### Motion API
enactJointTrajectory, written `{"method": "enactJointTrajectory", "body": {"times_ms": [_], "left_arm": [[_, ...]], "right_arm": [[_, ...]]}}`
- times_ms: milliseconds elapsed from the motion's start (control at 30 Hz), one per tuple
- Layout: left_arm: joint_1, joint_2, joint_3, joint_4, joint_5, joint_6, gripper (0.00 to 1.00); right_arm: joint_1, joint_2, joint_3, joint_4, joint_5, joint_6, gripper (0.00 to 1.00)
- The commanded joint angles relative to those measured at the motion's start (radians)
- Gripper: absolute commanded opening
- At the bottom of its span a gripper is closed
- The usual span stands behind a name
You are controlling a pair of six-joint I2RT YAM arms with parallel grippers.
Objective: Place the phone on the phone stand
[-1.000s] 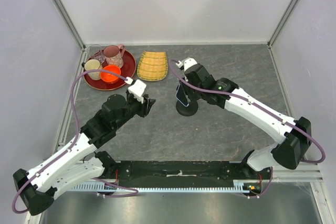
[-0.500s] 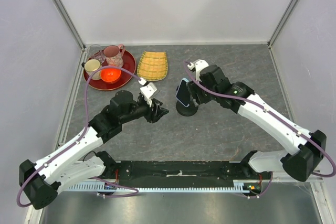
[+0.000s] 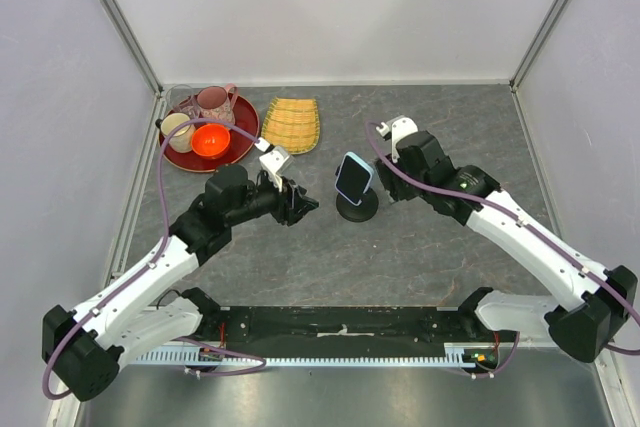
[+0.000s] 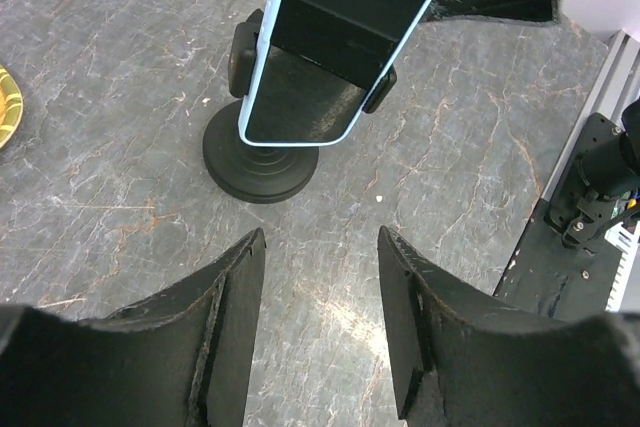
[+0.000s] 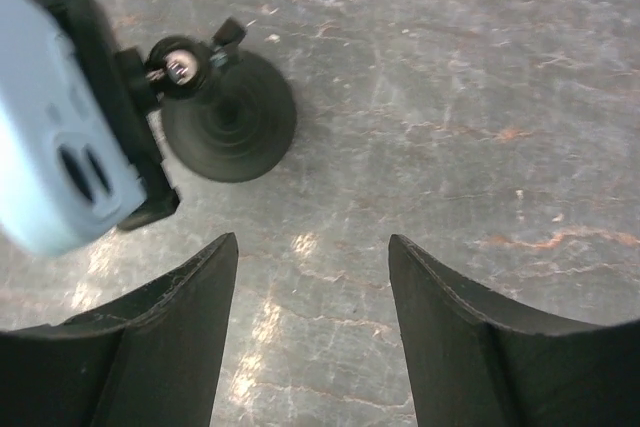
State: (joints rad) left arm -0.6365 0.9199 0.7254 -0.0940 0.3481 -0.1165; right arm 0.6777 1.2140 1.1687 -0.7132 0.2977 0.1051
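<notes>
Placing step seemingly finished; only withdrawal left.
Shows the phone (image 3: 352, 177) seated tilted in the phone stand (image 3: 357, 212) mid-counter, left gripper (image 4: 320, 237) near on its left and right gripper (image 5: 310, 242) near on its right, both apart and empty. Calls for pulling clear without nudging the stand.

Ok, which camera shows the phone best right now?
The left wrist view: the phone faces it, black screen and blue edge sharp, held by the side clamps of the phone stand. The right wrist view catches only its pale back, blurred at the frame edge. The top view shows it small.
</notes>
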Motion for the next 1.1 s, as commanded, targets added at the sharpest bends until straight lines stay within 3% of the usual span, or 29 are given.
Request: {"method": "enactJointTrajectory", "body": {"times_ms": [0,100,300,533,733,967,1067], "left_arm": [[0.011,0.017,0.039,0.051,0.058,-0.043,0.56],[0.027,0.028,0.042,0.065,0.078,-0.057,0.56],[0.060,0.045,0.037,0.088,0.138,-0.084,0.56],[0.064,0.048,0.035,0.088,0.141,-0.084,0.56],[0.066,0.036,0.029,0.083,0.124,-0.084,0.56],[0.066,0.022,0.026,0.086,0.120,-0.086,0.56],[0.066,0.024,0.029,0.088,0.127,-0.086,0.56]], "right_arm": [[-0.001,-0.094,-0.050,0.030,-0.187,-0.039,0.69],[0.002,-0.129,-0.099,0.098,-0.386,-0.019,0.70],[0.032,-0.182,-0.227,0.329,-0.437,0.079,0.70],[0.091,-0.134,-0.283,0.461,-0.158,0.122,0.68],[0.089,-0.110,-0.297,0.448,0.112,0.166,0.63],[0.083,-0.074,-0.276,0.364,0.270,0.114,0.62],[0.083,-0.088,-0.264,0.360,0.224,0.076,0.62]]}}
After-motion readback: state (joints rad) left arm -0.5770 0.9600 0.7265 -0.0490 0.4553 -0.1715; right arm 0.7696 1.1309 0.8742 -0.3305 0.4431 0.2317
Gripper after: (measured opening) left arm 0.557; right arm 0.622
